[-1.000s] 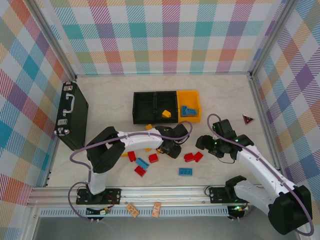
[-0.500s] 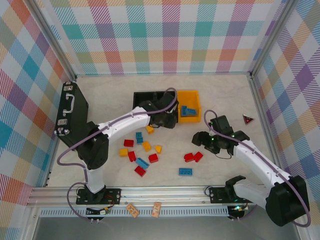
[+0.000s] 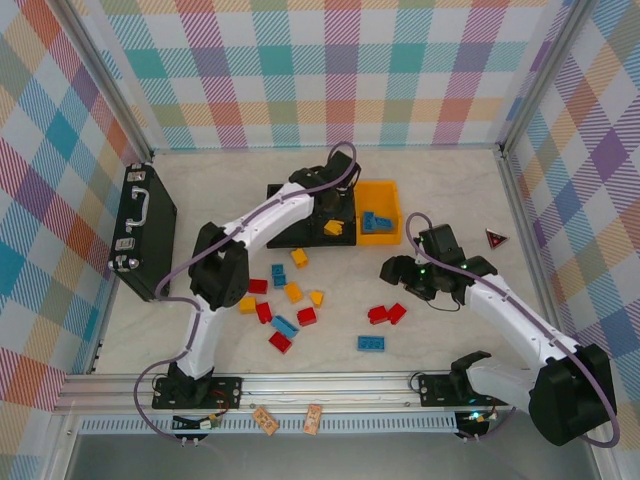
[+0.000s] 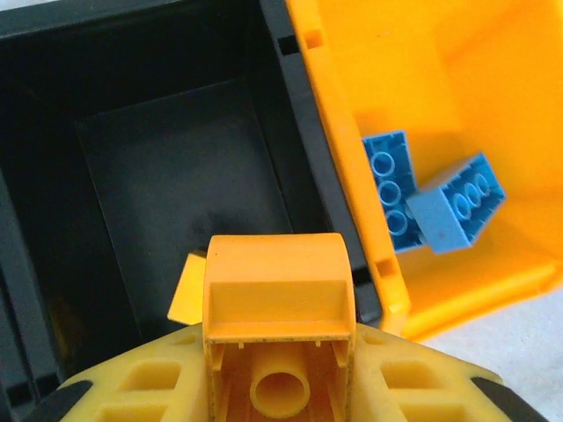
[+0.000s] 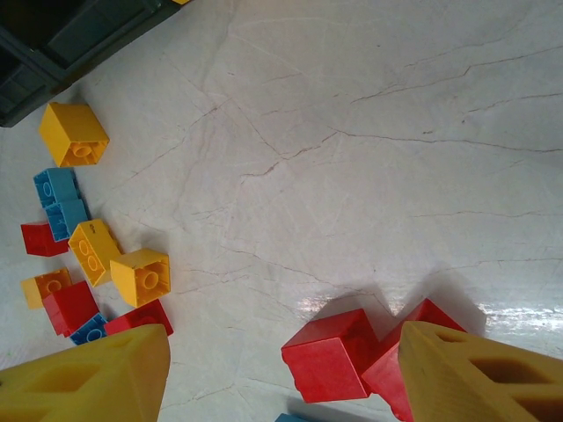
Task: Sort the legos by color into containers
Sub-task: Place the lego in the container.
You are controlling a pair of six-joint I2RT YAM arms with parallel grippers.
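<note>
My left gripper (image 3: pixel 324 204) (image 4: pixel 278 352) is shut on a yellow lego (image 4: pixel 277 308) and holds it over the right black container (image 4: pixel 176 167). Another yellow lego (image 4: pixel 186 286) (image 3: pixel 333 228) lies inside that container. The orange-yellow container (image 3: pixel 380 195) (image 4: pixel 352 114) beside it holds two blue legos (image 4: pixel 391 189) (image 3: pixel 375 221). My right gripper (image 3: pixel 400 278) (image 5: pixel 281 387) is open and hovers over the table behind two red legos (image 5: pixel 332 353) (image 3: pixel 378 314), with nothing between its fingers (image 5: pixel 88 378). Several red, yellow and blue legos (image 3: pixel 292 292) are scattered on the table centre.
A black briefcase (image 3: pixel 145 230) lies along the left wall. A small red-and-black triangle (image 3: pixel 496 238) sits at the right. One blue lego (image 3: pixel 372 343) lies alone near the front. The left black container (image 3: pixel 285 225) stands beside the others.
My left arm has swung from the loose legos up to the black container, carrying the yellow lego. My right gripper has crept slightly left.
</note>
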